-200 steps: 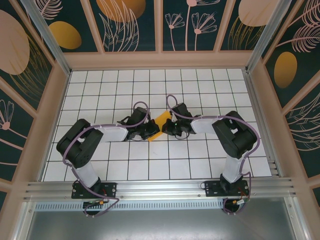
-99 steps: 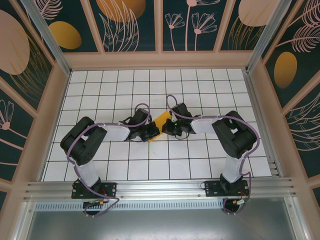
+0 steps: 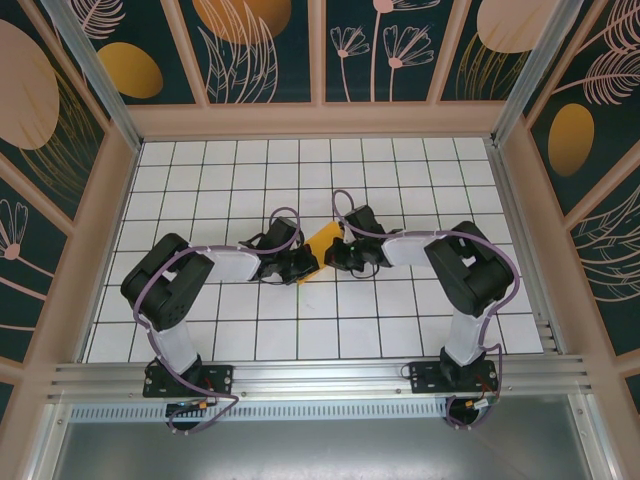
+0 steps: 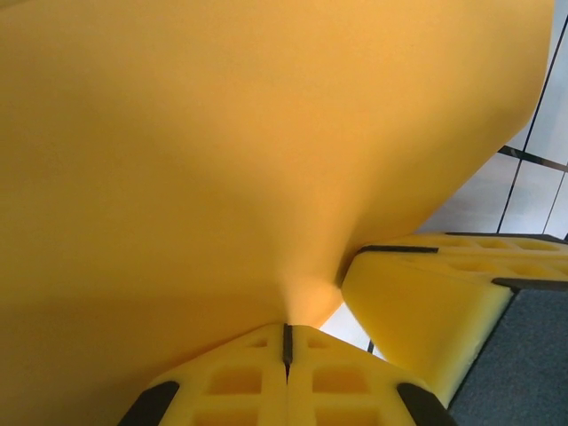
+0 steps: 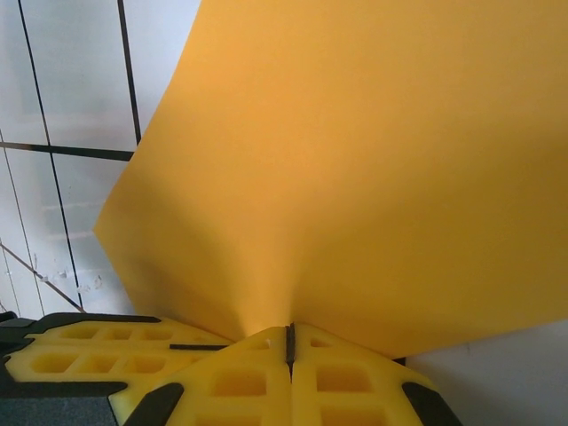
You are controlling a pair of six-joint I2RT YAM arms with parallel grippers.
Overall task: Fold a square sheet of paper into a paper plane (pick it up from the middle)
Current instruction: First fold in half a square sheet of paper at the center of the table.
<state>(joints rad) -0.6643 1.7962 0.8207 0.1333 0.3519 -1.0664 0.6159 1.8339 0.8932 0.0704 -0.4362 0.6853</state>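
Thin orange-yellow square sheet of paper (image 3: pixel 322 248) near the middle of the white gridded surface (image 3: pixel 250 330), between the two black arms and well apart from every edge. From above, only a slanted strip of it in sight, the rest tucked under the two wrists. Outline and creases impossible to make out there. Left tool (image 3: pixel 303 263) at its left near side, right tool (image 3: pixel 337 257) at its right side, the two close together.

In the left wrist view, left tool (image 4: pixel 287 344) pressed together, pinching a puckered point of the paper (image 4: pixel 222 151). Sheet fanning up and away, cut off at the top and left of the frame. Of the right tool, one yellow foam pad (image 4: pixel 426 297) just beside, low on the right.

In the right wrist view, right tool (image 5: pixel 289 344) likewise pressed together on the paper (image 5: pixel 373 169). One bare edge and one corner clear against the white squares on the left, the top and right cut off. Of the left tool, one pad (image 5: pixel 98 351) at the lower left.

Cannot tell whether the paper's low edge touches the surface.

Bare grid squares on all sides of the arms, widest toward the far edge below the dark floral wall panels (image 3: pixel 260 50). Grooved metal rail (image 3: pixel 320 378) along the near edge, with both arm bases bolted to it.
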